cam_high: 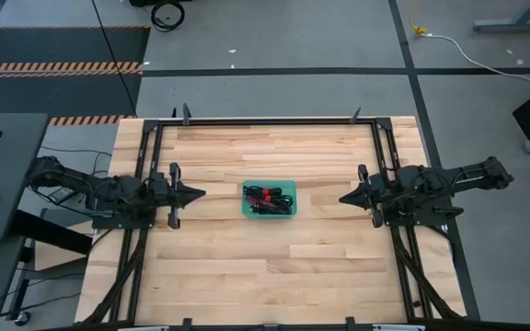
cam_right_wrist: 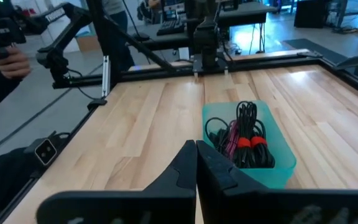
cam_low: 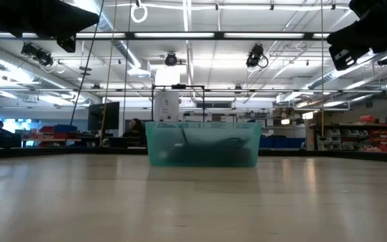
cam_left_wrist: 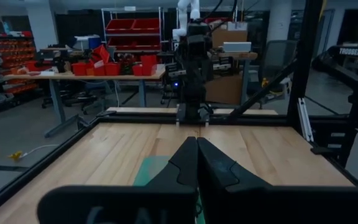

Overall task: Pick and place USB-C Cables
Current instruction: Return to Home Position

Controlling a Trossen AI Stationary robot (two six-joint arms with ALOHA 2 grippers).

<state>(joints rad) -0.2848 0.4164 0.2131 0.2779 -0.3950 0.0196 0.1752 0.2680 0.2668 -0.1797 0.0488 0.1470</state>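
Note:
A shallow teal-green tray (cam_high: 270,199) sits on the middle of the wooden table, also in the low view (cam_low: 203,144) and the right wrist view (cam_right_wrist: 277,163). Inside it lie the USB-C cables (cam_right_wrist: 244,142): black bundles with red ties and one magenta one, heaped together (cam_high: 267,198). My left gripper (cam_high: 201,193) hovers shut to the left of the tray, fingertips together in its wrist view (cam_left_wrist: 197,144). My right gripper (cam_high: 343,198) hovers shut to the right of the tray, fingers closed in its wrist view (cam_right_wrist: 196,148). Both point toward the tray and touch nothing.
A black metal frame (cam_high: 274,120) runs around the table's far edge and sides. Bare wood lies on the near half of the table (cam_high: 265,276). A person's hand (cam_right_wrist: 8,62) shows beyond the table in the right wrist view. Shelves and workbenches stand in the room behind.

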